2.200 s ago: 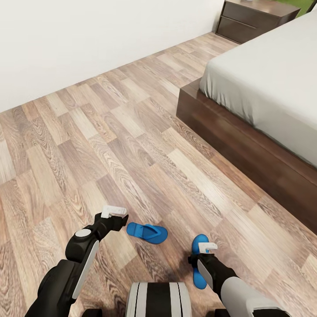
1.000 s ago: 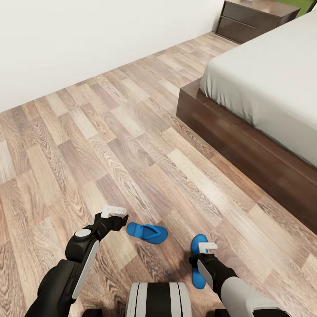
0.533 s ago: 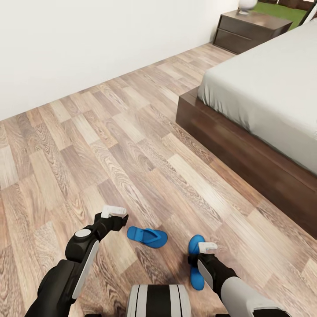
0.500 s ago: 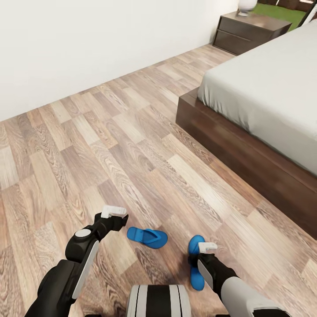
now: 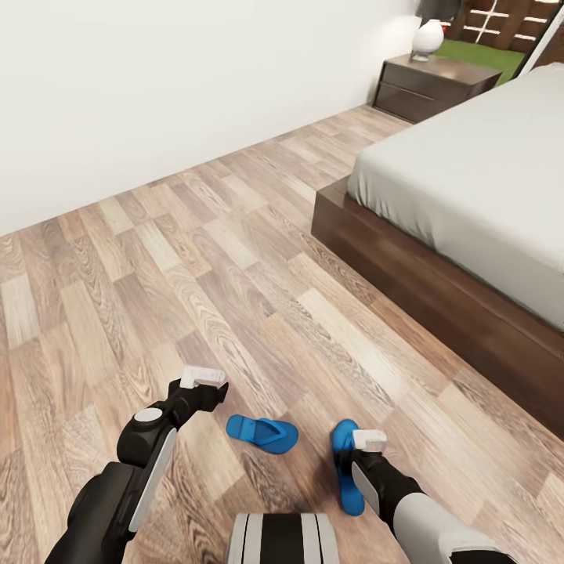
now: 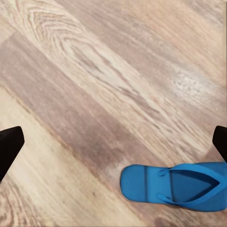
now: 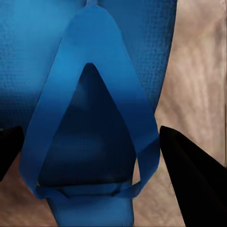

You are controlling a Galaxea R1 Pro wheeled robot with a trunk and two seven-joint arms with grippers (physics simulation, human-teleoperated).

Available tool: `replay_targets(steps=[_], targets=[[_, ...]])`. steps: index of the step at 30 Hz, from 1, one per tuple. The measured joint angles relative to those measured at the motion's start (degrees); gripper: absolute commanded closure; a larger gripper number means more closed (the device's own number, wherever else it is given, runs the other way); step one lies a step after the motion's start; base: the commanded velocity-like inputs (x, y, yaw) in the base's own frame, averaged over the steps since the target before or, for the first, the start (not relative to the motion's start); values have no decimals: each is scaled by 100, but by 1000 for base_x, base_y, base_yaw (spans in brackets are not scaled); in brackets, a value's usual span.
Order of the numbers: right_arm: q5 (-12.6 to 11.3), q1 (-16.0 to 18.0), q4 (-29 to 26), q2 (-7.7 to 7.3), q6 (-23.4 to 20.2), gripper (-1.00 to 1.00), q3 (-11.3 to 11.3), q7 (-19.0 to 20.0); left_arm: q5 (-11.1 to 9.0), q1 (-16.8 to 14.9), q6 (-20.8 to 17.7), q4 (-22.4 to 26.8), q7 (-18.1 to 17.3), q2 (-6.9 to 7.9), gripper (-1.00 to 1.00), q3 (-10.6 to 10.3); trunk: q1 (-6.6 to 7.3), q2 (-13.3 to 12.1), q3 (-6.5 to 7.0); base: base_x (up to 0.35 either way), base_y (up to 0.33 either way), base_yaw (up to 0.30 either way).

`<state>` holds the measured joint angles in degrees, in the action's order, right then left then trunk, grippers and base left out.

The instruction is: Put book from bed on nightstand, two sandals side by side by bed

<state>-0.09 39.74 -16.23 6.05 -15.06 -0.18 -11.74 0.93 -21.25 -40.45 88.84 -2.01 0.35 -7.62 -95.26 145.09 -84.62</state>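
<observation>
With only the left one lying flat on the wood-plank floor [image 5: 235, 258], both sandals are well apart from the bed [image 5: 470, 188], out from its foot-end corner. The left sandal [image 5: 262, 432] lies crosswise, just beside the left gripper [image 5: 205, 381]; in the left wrist view this sandal [image 6: 176, 187] lies flat, off to one side between the dark fingertips [image 6: 9, 147], which stand wide apart with nothing held. The right sandal [image 5: 343, 464] is held lengthwise in the right gripper [image 5: 368, 440]. In the right wrist view the thong strap [image 7: 90, 123] lies between the two fingertips [image 7: 194, 179], which are closed on it and hold the sandal. Beyond the bed, a nightstand [image 5: 431, 84] stands against the wall, carrying a white rounded object [image 5: 428, 37]. No legible writing or labels are visible.
</observation>
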Motion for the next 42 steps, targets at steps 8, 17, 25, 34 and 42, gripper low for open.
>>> replay_targets(steps=[8,17,25,34,42], targets=[[7,0,-14,0,18,100,3,1,1,-4,3,-4,0,0,-100,0,21,-11,177,0,0,0],[-17,-17,-6,-1,252,100,-19,8,7,-1,3,-19,2,-2,-100,0,44,-23,377,0,0,0],[-21,-27,-17,-1,283,100,-12,10,10,0,3,-22,9,-3,-100,0,64,-33,554,0,0,0],[3,-35,-19,-4,303,100,-12,9,21,-2,8,-30,18,-3,-100,0,88,-46,754,0,0,0],[16,-51,-6,-9,502,100,-14,9,31,-4,12,-44,18,-7,-100,0,108,-56,931,0,0,0]])
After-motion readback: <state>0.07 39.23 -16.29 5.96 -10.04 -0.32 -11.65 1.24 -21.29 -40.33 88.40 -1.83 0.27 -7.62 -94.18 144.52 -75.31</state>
